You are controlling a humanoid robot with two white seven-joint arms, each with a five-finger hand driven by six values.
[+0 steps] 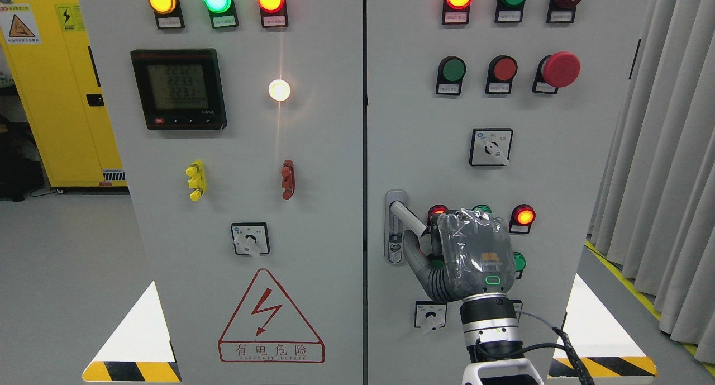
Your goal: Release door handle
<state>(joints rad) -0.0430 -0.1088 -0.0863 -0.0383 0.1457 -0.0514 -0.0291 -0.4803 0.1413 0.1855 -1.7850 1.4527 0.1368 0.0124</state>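
rising from the bottom edge, right hand [466, 256] not gripping, fingers beside it, the handle [406, 217] jutting from its lock plate [395, 245] on the right door [558, 167], lamps [524, 215] glowing behind.

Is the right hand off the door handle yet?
Yes. The right hand is at the door handle on the right cabinet door, its fingers clear of the lever.
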